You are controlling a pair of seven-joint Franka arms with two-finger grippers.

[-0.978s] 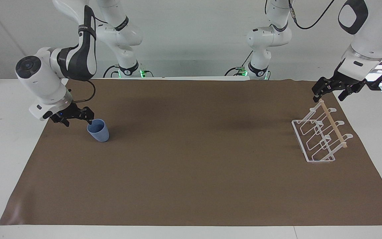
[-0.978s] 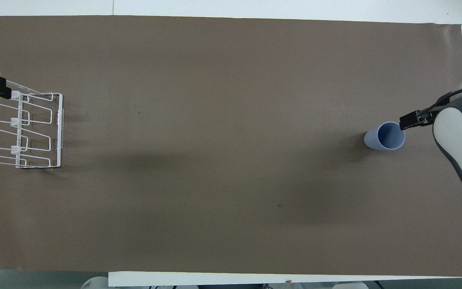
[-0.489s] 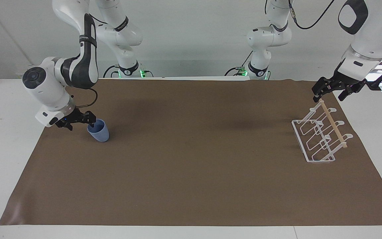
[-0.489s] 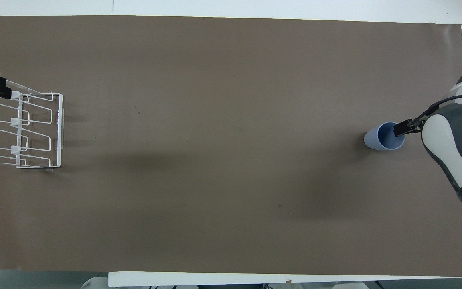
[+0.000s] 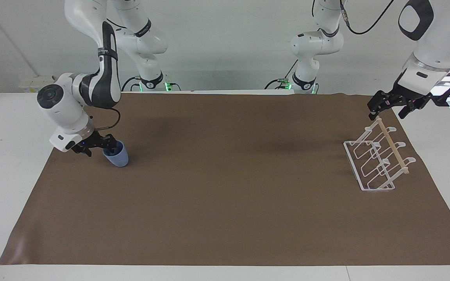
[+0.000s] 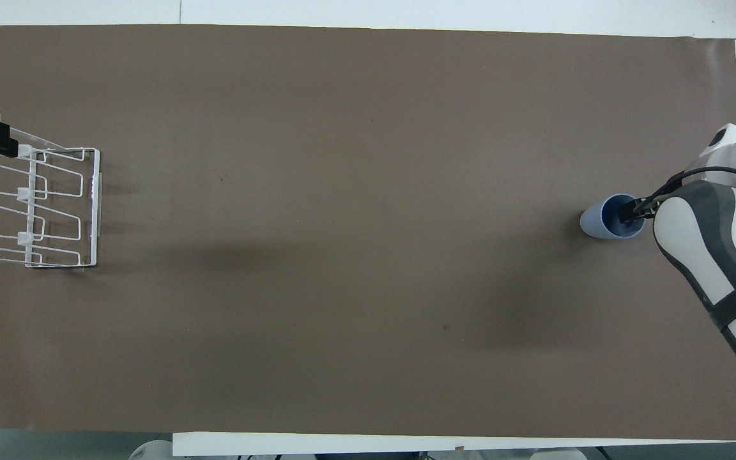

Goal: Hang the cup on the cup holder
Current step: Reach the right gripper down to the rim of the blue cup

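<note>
I see the right gripper (image 5: pixel 106 147) at the cup (image 5: pixel 117 154), one finger (image 6: pixel 628 211) dipped inside the rim, fingers parted around the wall; whether they pinch it, I cannot tell. The cup stands on the brown mat (image 5: pixel 225 203) toward the right arm's end. The left gripper (image 5: pixel 389 106), fingers spread, hangs over the cup holder (image 5: pixel 377 164), mostly cut off in the overhead view.

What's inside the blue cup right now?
One finger of the right gripper reaches down into the cup, with the other finger apparently outside the rim. Nothing else shows inside, but the finger covers part of the bottom.
</note>
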